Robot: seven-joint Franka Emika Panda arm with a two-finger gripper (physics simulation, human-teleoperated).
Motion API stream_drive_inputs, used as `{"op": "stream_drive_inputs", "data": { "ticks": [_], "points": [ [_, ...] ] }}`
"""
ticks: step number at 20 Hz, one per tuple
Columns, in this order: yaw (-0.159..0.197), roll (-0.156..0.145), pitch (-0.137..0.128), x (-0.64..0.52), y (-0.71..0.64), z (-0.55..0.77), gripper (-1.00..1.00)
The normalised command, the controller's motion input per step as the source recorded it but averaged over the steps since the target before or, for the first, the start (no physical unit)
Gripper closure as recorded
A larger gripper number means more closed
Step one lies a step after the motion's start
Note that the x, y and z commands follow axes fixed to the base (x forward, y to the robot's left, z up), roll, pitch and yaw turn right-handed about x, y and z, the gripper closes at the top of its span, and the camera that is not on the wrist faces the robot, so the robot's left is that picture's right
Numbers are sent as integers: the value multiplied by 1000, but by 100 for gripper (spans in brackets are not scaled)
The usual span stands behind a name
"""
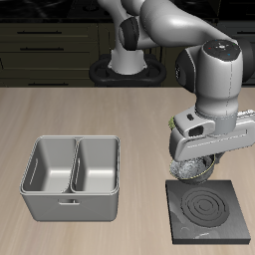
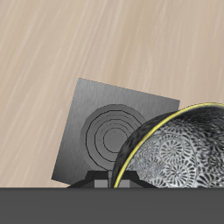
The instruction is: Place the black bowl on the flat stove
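On the pale wooden table [image 1: 90,115], we see our gripper [image 1: 197,167] clamped on the black bowl [image 1: 195,164], lifted in the frame's right-centre; the flat stove [image 1: 209,210] lies just below, toward the lower right corner.

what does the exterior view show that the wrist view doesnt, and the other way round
Only the exterior view: the grey two-part metal basin and the white robot arm itself. Only the wrist view: a close-up of the grey-white speckled inside of the small round black bowl, with the gripper shut on its rim. Both: the flat dark grey square stove with ring marks, and the bowl held near the stove's edge, not yet set down.
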Motion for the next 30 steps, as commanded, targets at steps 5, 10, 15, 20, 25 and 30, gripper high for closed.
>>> {"op": "stream_drive_inputs", "data": {
  "ticks": [5,10,15,20,25,30],
  "points": [
    [1,30,24,-21,144,-183,100],
    [27,12,36,47,85,-312,100],
    [44,11,26,24,42,-299,100],
    [26,10,12,30,18,-159,100],
    [33,-18,-4,-11,27,-140,-100],
    [1,-9,9,-26,-34,-83,-100]
  ]
}}
